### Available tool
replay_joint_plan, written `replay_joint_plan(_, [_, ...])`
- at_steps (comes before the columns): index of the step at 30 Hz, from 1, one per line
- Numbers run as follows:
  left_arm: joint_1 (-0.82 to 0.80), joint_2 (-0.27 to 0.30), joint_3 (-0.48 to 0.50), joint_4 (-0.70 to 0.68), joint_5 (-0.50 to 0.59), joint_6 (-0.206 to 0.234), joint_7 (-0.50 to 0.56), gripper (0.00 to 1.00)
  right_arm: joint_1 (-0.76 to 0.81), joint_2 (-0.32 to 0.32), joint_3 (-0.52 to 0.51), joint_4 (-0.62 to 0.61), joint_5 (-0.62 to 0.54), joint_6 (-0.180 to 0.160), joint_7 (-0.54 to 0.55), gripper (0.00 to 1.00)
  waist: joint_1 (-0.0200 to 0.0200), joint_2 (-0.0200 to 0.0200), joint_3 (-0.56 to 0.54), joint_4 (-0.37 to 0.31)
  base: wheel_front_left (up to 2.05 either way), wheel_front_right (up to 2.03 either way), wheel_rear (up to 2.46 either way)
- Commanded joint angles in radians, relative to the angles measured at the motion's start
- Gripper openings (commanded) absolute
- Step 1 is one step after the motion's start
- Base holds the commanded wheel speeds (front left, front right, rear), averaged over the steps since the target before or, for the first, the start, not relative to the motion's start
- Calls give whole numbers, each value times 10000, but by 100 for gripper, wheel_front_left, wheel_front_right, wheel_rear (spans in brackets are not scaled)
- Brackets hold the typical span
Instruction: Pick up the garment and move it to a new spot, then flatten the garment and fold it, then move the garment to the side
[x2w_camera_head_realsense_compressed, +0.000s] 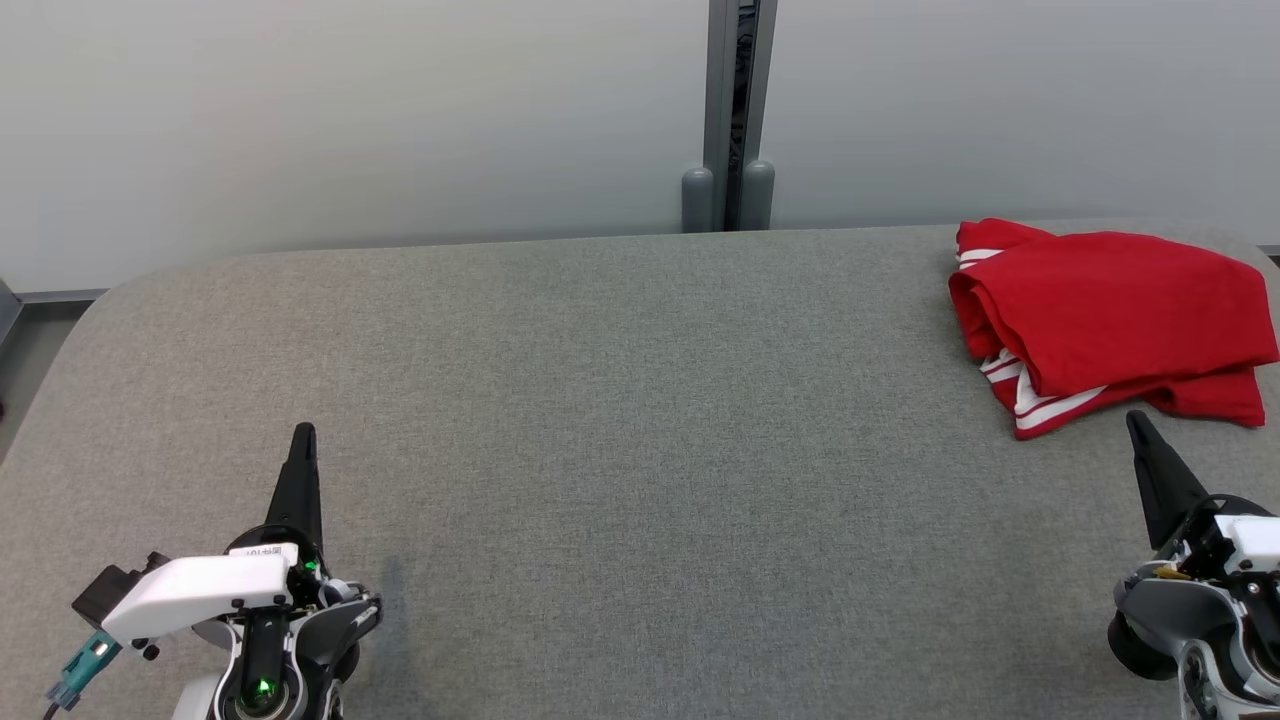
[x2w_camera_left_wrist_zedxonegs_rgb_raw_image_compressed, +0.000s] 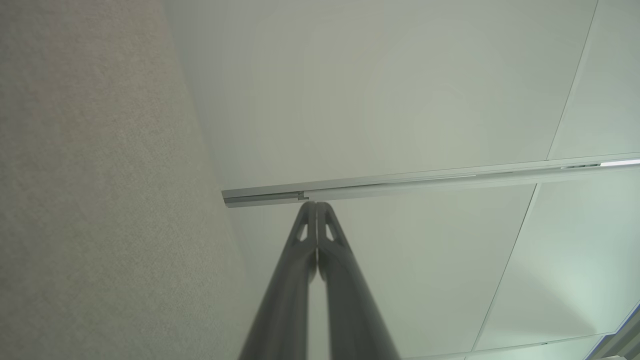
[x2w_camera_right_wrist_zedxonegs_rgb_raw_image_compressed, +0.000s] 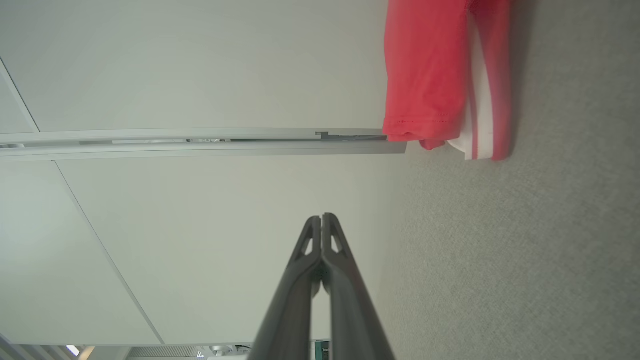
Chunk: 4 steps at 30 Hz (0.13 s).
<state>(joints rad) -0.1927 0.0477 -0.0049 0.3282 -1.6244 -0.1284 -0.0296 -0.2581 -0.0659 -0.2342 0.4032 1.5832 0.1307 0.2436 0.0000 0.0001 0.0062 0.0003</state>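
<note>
Red cloth garment with white stripes (x2w_camera_head_realsense_compressed: 1110, 310) lies as a loosely folded, rumpled bundle on the grey felt-covered table (x2w_camera_head_realsense_compressed: 640, 420). It is well right of the grey metal post (x2w_camera_head_realsense_compressed: 740, 100) and on the robot's side of it, near the table's far right corner. White stripes show along the bundle's left and near edges. Neither claw touches it.

Left gripper (x2w_camera_head_realsense_compressed: 303, 432): two long dark fingers pressed together, nothing pinched. It sits well left of the post and far to the robot's side of it, above bare table, tips pointing toward the pale wall (x2w_camera_head_realsense_compressed: 350, 120). It doesn't touch the felt. In the left wrist view the same gripper (x2w_camera_left_wrist_zedxonegs_rgb_raw_image_compressed: 316, 204) has its tips meeting. The felt (x2w_camera_left_wrist_zedxonegs_rgb_raw_image_compressed: 75, 200) runs down that view's left side and the post (x2w_camera_left_wrist_zedxonegs_rgb_raw_image_compressed: 400, 180) crosses just beyond the tips.

Right gripper (x2w_camera_head_realsense_compressed: 1135, 418): fingers closed tip to tip, empty. It is right of the post, just on the robot's side of the garment, with the tip near the near hem but apart from it. In the right wrist view the gripper (x2w_camera_right_wrist_zedxonegs_rgb_raw_image_compressed: 321, 216) is shut. The garment (x2w_camera_right_wrist_zedxonegs_rgb_raw_image_compressed: 425, 75) is ahead at upper right, its striped edge lying on the felt (x2w_camera_right_wrist_zedxonegs_rgb_raw_image_compressed: 525, 250). The post (x2w_camera_right_wrist_zedxonegs_rgb_raw_image_compressed: 200, 142) ends where it meets the garment's hem.
</note>
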Motion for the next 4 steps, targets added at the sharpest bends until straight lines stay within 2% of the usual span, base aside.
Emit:
replay_joint_plan(1, [-117, 49, 34, -12, -41, -58, 34, 0, -111, -19, -33, 16, -36, 0, 47, 0, 0, -1, 0, 0, 0, 0, 0])
replay_joint_plan(4, [-117, 49, 35, -12, -41, -58, 34, 0, -111, -16, -36, 16, -43, 0, 41, 0, 0, -1, 0, 0, 0, 0, 0])
